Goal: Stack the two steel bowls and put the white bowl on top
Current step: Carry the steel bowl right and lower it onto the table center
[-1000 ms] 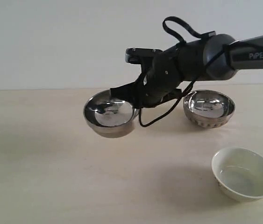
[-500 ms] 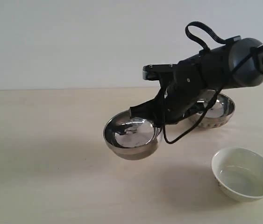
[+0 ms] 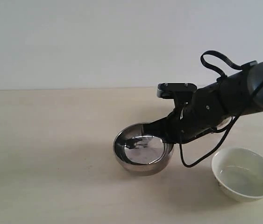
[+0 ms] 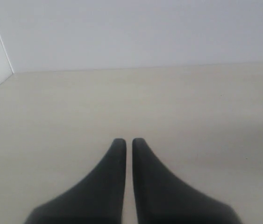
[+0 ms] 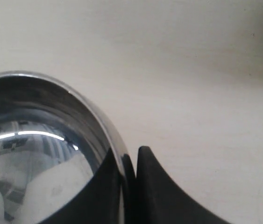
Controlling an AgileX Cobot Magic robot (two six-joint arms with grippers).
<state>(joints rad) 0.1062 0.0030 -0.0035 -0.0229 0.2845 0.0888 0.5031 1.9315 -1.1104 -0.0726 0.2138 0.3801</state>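
Observation:
A smooth steel bowl (image 3: 143, 154) sits low at the table's middle, and whether it touches the tabletop does not show. My right gripper (image 3: 167, 140) is shut on its right rim. In the right wrist view one finger is inside the bowl (image 5: 42, 154) and the other outside, with the gripper (image 5: 130, 156) pinching the rim. The ribbed steel bowl is hidden behind my right arm (image 3: 224, 102). The white bowl (image 3: 245, 173) stands at the front right, apart from the steel bowl. My left gripper (image 4: 126, 141) is shut on nothing over bare table, out of the exterior view.
The pale wooden tabletop (image 3: 47, 154) runs back to a plain white wall (image 3: 75, 42). A black cable loop (image 3: 214, 58) sticks up from my right arm, and another cable hangs near the white bowl's rim.
My right gripper has carried the smooth steel bowl rightward, forward and down, from the raised left-centre position to low at the middle. The arm now covers the ribbed bowl.

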